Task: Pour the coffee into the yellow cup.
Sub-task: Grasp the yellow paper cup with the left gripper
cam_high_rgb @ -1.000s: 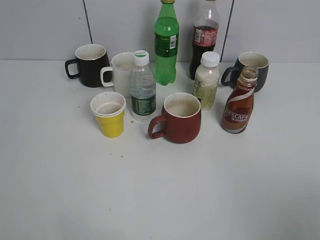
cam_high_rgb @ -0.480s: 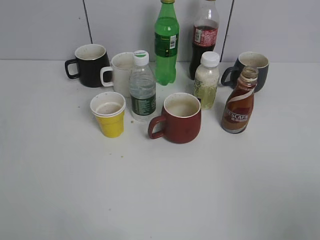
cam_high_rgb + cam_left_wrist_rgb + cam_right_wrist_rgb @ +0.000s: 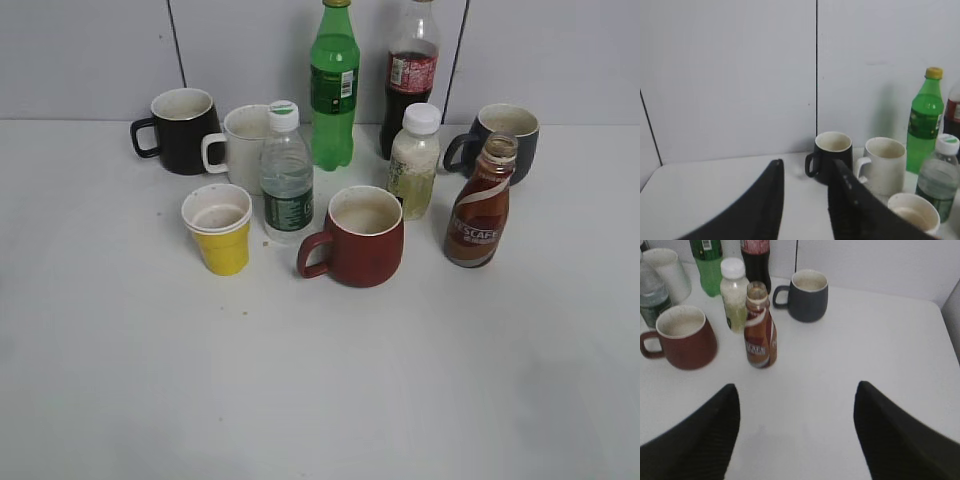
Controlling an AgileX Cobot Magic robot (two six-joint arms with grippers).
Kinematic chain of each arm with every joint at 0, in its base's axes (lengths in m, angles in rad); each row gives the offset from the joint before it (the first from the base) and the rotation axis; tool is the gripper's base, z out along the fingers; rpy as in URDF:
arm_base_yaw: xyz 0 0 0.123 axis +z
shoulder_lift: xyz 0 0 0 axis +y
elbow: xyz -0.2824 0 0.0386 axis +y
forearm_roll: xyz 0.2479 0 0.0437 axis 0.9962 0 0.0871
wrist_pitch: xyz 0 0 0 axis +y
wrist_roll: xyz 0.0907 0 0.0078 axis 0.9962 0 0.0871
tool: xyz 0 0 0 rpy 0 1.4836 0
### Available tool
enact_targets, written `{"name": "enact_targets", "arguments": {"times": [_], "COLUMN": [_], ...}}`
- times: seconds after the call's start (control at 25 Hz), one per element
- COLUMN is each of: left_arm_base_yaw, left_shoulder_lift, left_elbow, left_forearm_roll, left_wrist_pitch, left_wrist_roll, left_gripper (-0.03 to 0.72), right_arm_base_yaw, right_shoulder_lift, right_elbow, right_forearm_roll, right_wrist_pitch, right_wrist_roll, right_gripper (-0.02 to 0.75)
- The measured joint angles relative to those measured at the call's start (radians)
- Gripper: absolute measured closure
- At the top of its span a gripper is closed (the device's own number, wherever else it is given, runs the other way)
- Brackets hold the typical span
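Note:
The coffee bottle, small, curvy and uncapped with a red-brown Nescafe label, stands upright at the right of the table; it also shows in the right wrist view. The yellow cup with a white rim stands at the left; its rim shows in the left wrist view. My right gripper is open and empty, some way in front of the coffee bottle. My left gripper is open and empty, left of the cups. Neither gripper shows in the exterior view.
A red-brown mug stands between cup and coffee. Behind are a black mug, a white mug, a water bottle, a green bottle, a cola bottle, a pale drink bottle and a dark grey mug.

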Motion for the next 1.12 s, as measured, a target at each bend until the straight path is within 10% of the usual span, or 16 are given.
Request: {"name": "enact_targets", "arguments": {"times": [0.68, 0.92, 1.12], "left_arm_base_yaw": [-0.003, -0.003, -0.003], "left_shoulder_lift": [1.138, 1.302, 1.397], "left_elbow": [0.019, 0.019, 0.018], "left_forearm_roll": [0.134, 0.258, 0.365], "left_wrist_pitch": [-1.182, -1.291, -1.299], "left_wrist_roll": [0.0, 0.0, 0.0], "left_gripper": [0.448, 0.425, 0.265], "right_arm_base_yaw": [0.236, 0.277, 0.277], "right_shoulder_lift": [0.795, 1.066, 1.198], "right_elbow": [0.049, 0.053, 0.117], "right_forearm_roll": [0.047, -0.009, -0.074], "right_wrist_pitch": [-1.061, -1.292, -1.517], "right_wrist_roll": [-0.023, -0.021, 0.072], "right_gripper": [0.218, 0.218, 0.218]}}
